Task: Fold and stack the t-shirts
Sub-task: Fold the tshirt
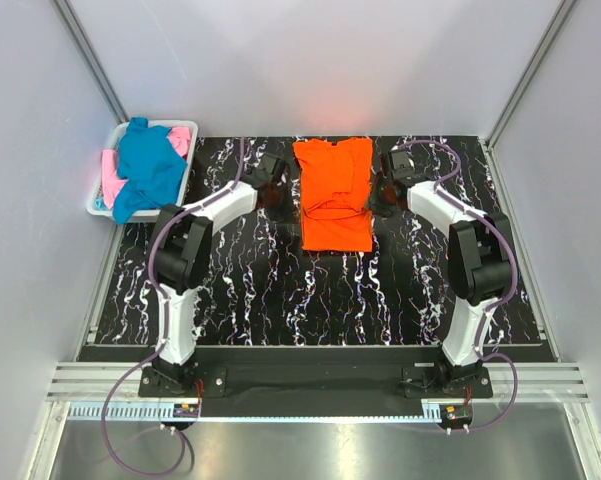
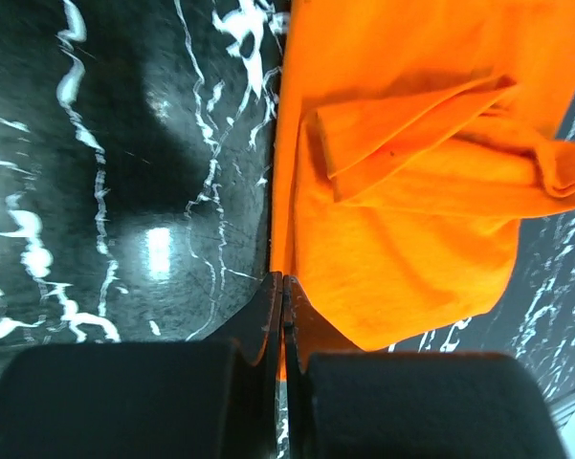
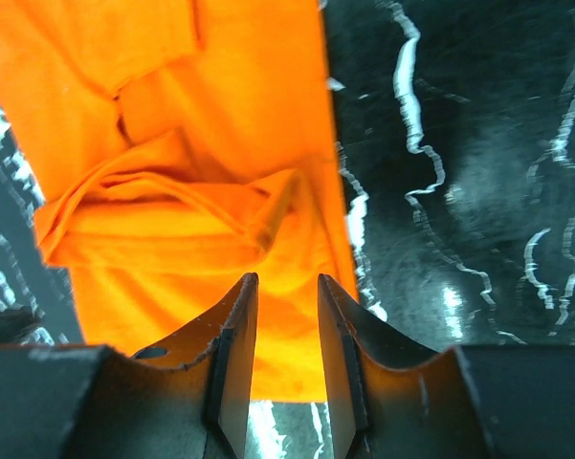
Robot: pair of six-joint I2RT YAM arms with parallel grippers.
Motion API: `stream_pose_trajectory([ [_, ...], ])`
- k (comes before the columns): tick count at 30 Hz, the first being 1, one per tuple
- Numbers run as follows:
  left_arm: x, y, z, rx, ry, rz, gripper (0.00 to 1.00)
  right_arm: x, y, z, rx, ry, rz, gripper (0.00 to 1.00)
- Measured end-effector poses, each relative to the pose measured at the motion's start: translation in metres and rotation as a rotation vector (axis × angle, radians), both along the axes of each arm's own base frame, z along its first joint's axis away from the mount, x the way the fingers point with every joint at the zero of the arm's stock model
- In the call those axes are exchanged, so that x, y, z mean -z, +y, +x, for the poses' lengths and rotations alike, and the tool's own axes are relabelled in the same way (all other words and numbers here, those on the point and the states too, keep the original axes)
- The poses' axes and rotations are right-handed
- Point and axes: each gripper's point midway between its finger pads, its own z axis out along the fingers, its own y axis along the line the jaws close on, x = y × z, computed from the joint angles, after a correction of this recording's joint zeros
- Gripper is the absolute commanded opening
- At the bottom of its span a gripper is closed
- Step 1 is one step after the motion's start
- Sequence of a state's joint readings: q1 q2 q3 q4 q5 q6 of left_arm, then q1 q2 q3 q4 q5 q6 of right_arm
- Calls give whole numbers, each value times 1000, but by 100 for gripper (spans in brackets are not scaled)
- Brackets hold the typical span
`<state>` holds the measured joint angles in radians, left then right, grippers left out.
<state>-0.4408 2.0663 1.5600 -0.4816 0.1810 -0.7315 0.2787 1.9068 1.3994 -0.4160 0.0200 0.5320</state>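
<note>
while in basket (image 1: 93,205), teal t-shirt (image 1: 148,165) topmost

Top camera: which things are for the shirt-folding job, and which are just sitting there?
For the job: orange t-shirt, lying on the table; teal-blue t-shirt and pink t-shirt, heaped in the basket; left gripper, shut just above the orange t-shirt's edge; right gripper, open at its other edge.

Just sitting there: white basket; black marbled table.
</note>
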Motion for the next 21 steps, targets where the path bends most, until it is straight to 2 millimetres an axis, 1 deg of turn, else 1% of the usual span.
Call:
stream_pose_trajectory([
  [3, 3, -7, 0, 13, 19, 9, 0, -1, 7, -2, -24, 8, 29, 38],
  [7, 1, -16, 3, 27, 22, 10, 0, 3, 12, -5, -46, 25, 54, 38],
  [13, -3, -28, 23, 29, 13, 10, 1, 23, 18, -10, -66, 79, 72, 38],
  [17, 5, -30, 26, 30, 27, 20, 1, 34, 20, -12, -73, 106, 76, 38],
  [21, 18, -27, 20, 28, 66, 46, 2, 35, 24, -7, -81, 106, 87, 38],
])
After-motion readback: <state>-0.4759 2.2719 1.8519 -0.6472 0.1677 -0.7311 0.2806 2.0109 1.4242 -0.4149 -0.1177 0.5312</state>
